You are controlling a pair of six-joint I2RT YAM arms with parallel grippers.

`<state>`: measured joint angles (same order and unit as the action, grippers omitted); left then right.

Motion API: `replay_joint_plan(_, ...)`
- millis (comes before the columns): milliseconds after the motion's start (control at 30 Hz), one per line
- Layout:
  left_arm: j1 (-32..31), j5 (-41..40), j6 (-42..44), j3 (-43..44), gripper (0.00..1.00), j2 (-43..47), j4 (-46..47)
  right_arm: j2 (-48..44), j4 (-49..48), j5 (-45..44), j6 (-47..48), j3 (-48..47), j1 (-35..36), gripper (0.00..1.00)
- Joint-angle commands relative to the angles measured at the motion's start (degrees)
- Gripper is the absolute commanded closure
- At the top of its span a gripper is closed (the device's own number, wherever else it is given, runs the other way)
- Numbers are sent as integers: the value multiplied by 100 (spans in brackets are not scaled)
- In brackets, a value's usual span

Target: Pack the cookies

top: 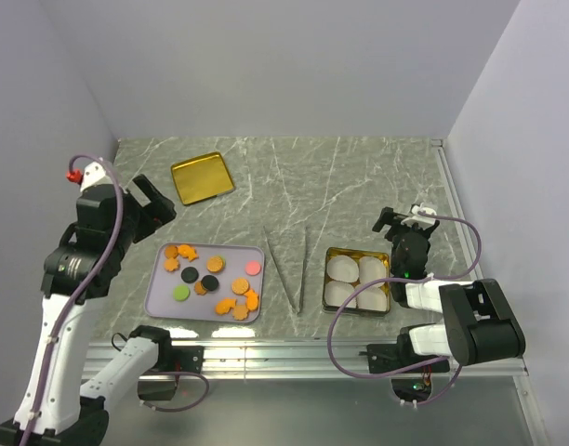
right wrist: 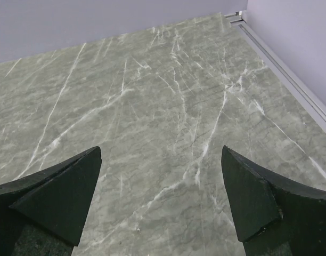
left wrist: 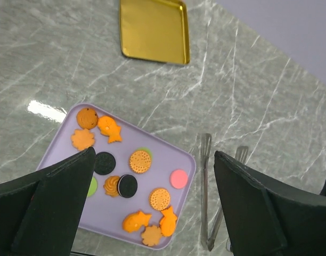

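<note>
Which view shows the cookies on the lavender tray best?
Left wrist: the cookies appear close, with shapes and patterns clear. Top external shows them all, but small; right wrist shows none.

Our left arm (top: pixel 80 255), at the left of the frame, is white and black with a purple cable (top: pixel 112 200) and a red plug (top: pixel 73 173). Our right arm (top: pixel 470 321), lower right, is black and white. The left claw (left wrist: pixel 152 181) and right claw (right wrist: pixel 160 186) have dark pointed fingers (right wrist: pixel 51 192).
</note>
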<state>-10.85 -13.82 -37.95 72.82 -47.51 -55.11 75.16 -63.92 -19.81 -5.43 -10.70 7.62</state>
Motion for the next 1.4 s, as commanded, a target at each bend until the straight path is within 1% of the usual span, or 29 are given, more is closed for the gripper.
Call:
replay_joint_plan(0, -5, -260, -45, 356, 1, 224, -306, -54, -297, -14, 33, -29, -6, 0)
replay_joint_plan(67, -101, 97, 505, 400, 1, 303, -167, -54, -288, 4, 25, -37, -14, 0)
replay_joint_plan(100, -145, 317, 996, 435, 1, 382, -80, -54, -270, 56, -2, -46, -32, 0)
replay_joint_plan(133, -145, 798, 1253, 461, 1, 565, 78, -54, -261, 65, -10, -55, -58, 0)
replay_joint_plan(200, -154, 1223, 1614, 531, 1, 742, 185, -80, -278, -4, 7, -38, -67, 0)
replay_joint_plan(233, -154, 1102, 1564, 584, 1, 847, 159, -254, -105, -48, 85, -90, -6, 0)
replay_joint_plan(267, -145, 927, 1459, 628, 1, 840, 37, -473, 341, -145, 130, -212, 72, 0)
replay_joint_plan(333, -154, 716, 1379, 716, 1, 717, -253, -1122, 1823, -408, -96, -808, 170, 0)
replay_joint_plan(367, -250, 523, 1352, 716, 1, 725, -341, -1248, 3371, -374, -264, -1603, 196, 0)
replay_joint_plan(433, -312, 416, 1387, 716, 1, 804, -290, -1459, 4785, -225, -493, -2468, 292, 0)
replay_joint_plan(467, -321, 320, 1387, 725, 1, 813, -246, -1503, 6280, -451, -572, -3447, 441, 0)
replay_joint_plan(500, -330, -3, 1379, 725, 1, 804, -237, -1608, 6957, -706, -695, -3926, 843, 0)
replay_joint_plan(533, -339, -145, 1370, 656, 1, 787, -219, -1714, 7459, -900, -1035, -4305, 995, 0)
replay_joint_plan(567, -339, -330, 1361, 603, 1, 778, -193, -1845, 8099, -606, -1396, -4788, 1040, 0)
replay_joint_plan(600, -339, -679, 1274, 550, 1, 761, -262, -2012, 8280, -385, -1791, -4862, 962, 0)
replay_joint_plan(633, -339, -918, 1177, 462, 1, 778, -315, -2414, 8473, -200, -2447, -4715, 917, 0)
replay_joint_plan(667, -339, -1146, 1037, 401, 0, 804, -386, -2618, 8405, 228, -2645, -4565, 873, 0)
replay_joint_plan(700, -339, -1375, 601, 339, 1, 857, -569, -2803, 8405, 432, -2726, -4468, 821, 0)
replay_joint_plan(733, -339, -1830, 335, 321, 1, 927, -710, -2987, 8474, 548, -2944, -4450, 803, 0)
replay_joint_plan(767, -339, -1921, 63, 356, 1, 945, -842, -3007, 8788, 697, -2990, -4580, 811, 0)
replay_joint_plan(800, -339, -1914, -323, 408, 1, 997, -991, -2946, 8974, 1003, -2999, -4677, 838, 0)
replay_joint_plan(833, -339, -1426, -266, 452, 1, 1024, -923, -2876, 9376, 1110, -2990, -4904, 995, 0)
replay_joint_plan(900, -339, -747, -82, 427, 1, 1085, -765, -2543, 9765, 1235, -2728, -5169, 1319, 0)
replay_joint_plan(933, -339, -579, -159, 348, 1, 1103, -712, -2393, 10211, 1086, -2709, -5431, 1756, 0)
replay_joint_plan(1033, -339, -543, -467, 190, 1, 1051, -738, -1725, 10924, 1119, -2717, -5924, 2374, 0)
replay_joint_plan(1067, -339, -534, -511, 180, 1, 1016, -816, -1576, 11040, 1050, -2787, -6013, 2855, 0)
replay_joint_plan(1167, -339, -455, -669, 189, 1, 823, -1158, -1101, 11243, 988, -3069, -6119, 3577, 0)
replay_joint_plan(1267, -339, -393, -705, 75, 1, 620, -1466, -512, 11226, 1426, -3192, -6058, 3904, 0)
replay_joint_plan(1367, -339, -147, -731, -214, 1, 707, -1415, 7, 10945, 1751, -3192, -5988, 4379, 0)
